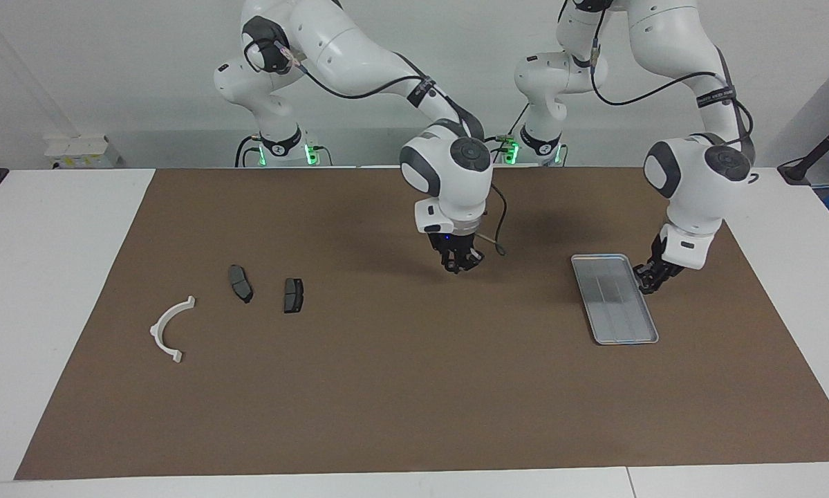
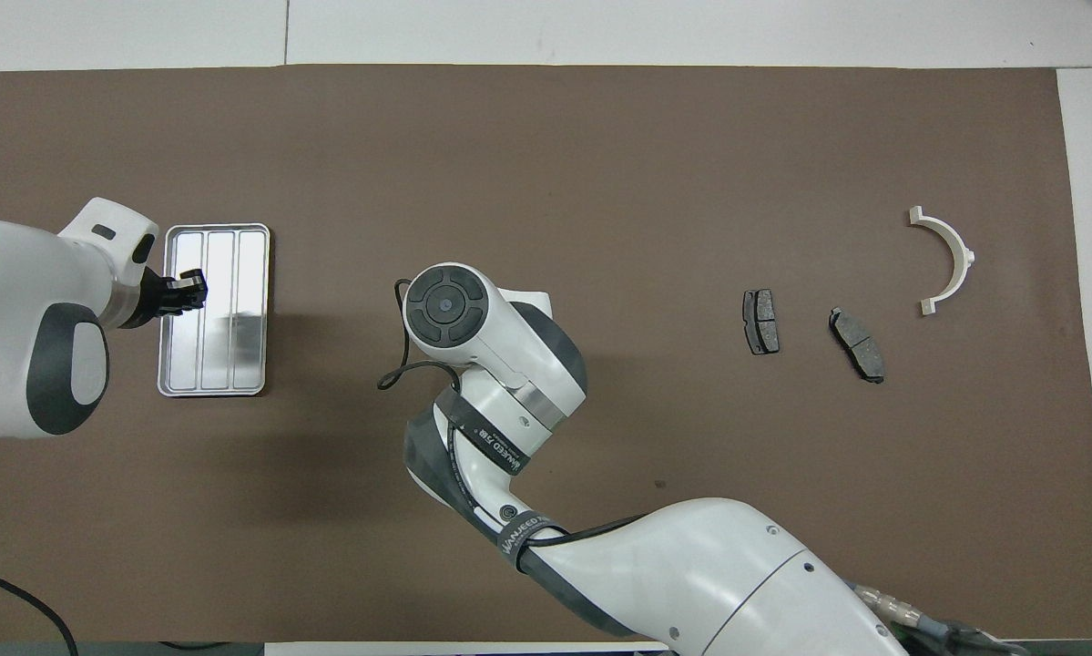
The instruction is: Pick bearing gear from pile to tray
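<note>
The pile lies toward the right arm's end of the table: a white curved bracket (image 1: 171, 328) (image 2: 946, 260) and two dark brake pads (image 1: 241, 283) (image 1: 293, 295) (image 2: 761, 321) (image 2: 858, 331). No bearing gear shows on the mat. My right gripper (image 1: 461, 265) hangs low over the bare middle of the mat; whether it holds anything I cannot tell, and in the overhead view its own wrist hides it. The silver ribbed tray (image 1: 618, 315) (image 2: 227, 355) holds nothing. My left gripper (image 1: 646, 282) (image 2: 190, 292) is shut over the tray's rim on the side toward the left arm's end.
A brown mat (image 1: 386, 387) covers most of the white table (image 1: 54, 277). The right arm's forearm stretches over the mat's near-robot half in the overhead view. A small white box (image 1: 82, 151) sits at the wall, off the mat.
</note>
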You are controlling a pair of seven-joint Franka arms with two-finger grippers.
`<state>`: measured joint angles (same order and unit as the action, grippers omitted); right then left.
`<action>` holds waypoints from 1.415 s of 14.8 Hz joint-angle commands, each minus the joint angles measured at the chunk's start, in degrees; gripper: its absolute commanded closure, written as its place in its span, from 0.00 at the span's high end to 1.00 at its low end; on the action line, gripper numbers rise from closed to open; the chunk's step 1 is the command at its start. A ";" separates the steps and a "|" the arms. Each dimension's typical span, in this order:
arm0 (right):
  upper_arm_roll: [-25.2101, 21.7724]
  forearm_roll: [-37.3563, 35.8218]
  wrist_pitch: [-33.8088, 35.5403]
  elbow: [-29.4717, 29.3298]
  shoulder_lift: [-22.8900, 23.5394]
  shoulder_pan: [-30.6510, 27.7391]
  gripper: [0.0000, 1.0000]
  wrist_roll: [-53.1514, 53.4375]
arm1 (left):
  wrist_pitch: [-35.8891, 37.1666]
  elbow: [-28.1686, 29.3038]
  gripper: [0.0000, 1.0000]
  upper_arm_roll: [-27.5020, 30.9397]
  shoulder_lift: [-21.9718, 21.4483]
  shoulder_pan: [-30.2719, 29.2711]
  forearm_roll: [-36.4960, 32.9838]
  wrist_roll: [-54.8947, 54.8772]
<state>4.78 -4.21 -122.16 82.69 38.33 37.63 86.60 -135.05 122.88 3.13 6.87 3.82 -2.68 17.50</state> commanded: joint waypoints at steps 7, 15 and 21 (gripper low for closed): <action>-0.12 -1.86 0.77 -0.07 -0.36 -1.32 1.00 0.77 | -4.43 9.47 0.00 0.65 -4.32 1.46 -0.75 3.15; 0.49 -0.80 2.36 -0.60 -4.67 -10.80 1.00 -9.49 | -7.78 13.52 0.00 0.65 -4.32 0.58 -0.75 3.15; 0.41 2.89 10.52 -0.51 -9.06 -21.52 1.00 -38.56 | -6.55 11.95 1.00 0.65 -3.89 0.14 -0.75 2.01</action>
<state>4.17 -2.58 -114.33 81.31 31.57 19.69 56.31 -141.69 134.41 3.88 4.65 4.71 -2.68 19.87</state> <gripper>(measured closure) 0.000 0.485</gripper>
